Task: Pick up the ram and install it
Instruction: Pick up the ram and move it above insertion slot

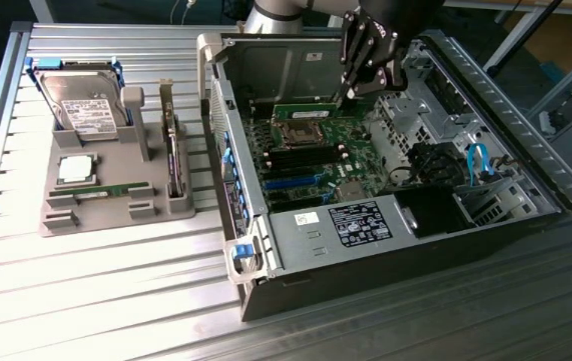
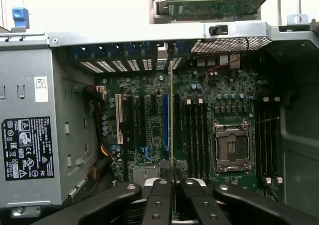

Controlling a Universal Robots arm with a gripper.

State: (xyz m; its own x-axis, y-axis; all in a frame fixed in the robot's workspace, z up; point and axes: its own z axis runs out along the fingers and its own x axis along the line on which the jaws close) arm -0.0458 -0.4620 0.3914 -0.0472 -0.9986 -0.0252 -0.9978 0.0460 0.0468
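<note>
My gripper (image 1: 352, 92) hangs inside the open computer case (image 1: 386, 248), over the far end of the motherboard (image 1: 331, 162). It is shut on the ram (image 1: 309, 113), a thin green stick with a white label. In the wrist view the ram (image 2: 172, 120) shows edge-on as a thin line running out from between the fingers of the gripper (image 2: 172, 182). It hovers above the board, just beside the row of dark memory slots (image 2: 194, 135) next to the bare processor socket (image 2: 232, 147). A second green stick (image 1: 100, 192) lies in the grey holder (image 1: 115, 214).
The grey holder on the exterior view's left also carries a hard drive (image 1: 85, 105), a square silver processor (image 1: 75, 168) and an upright card (image 1: 172, 150). Inside the case cables and a drive cage (image 1: 486, 195) crowd the right end.
</note>
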